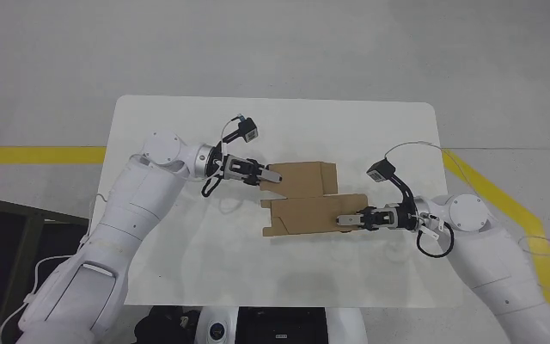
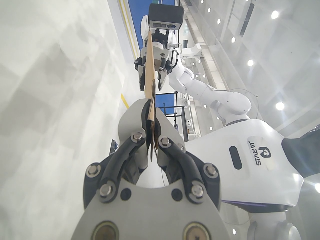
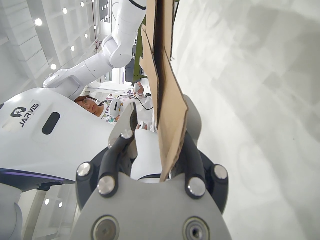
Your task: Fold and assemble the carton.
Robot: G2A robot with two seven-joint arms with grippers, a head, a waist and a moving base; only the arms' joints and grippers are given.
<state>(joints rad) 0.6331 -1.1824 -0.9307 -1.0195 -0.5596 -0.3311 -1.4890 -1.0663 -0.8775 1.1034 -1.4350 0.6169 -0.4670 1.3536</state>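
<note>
Clenched in my left jaws is one edge of the flat brown carton [image 2: 150, 76], pinched tight on both faces. From there it runs straight out to my right jaws. Those are spread apart around the opposite edge, and the cardboard lies against one side with a gap to the other. Between the two sets of jaws, the carton spans the middle of the white bench [image 1: 198, 258].

Plain brown carton [image 1: 301, 199]; white table [image 1: 172, 129]; grey floor [image 1: 258, 43] w/ yellow stripe [image 1: 51, 155]; left end effector [image 2: 150, 109] silver, blk links.
</note>
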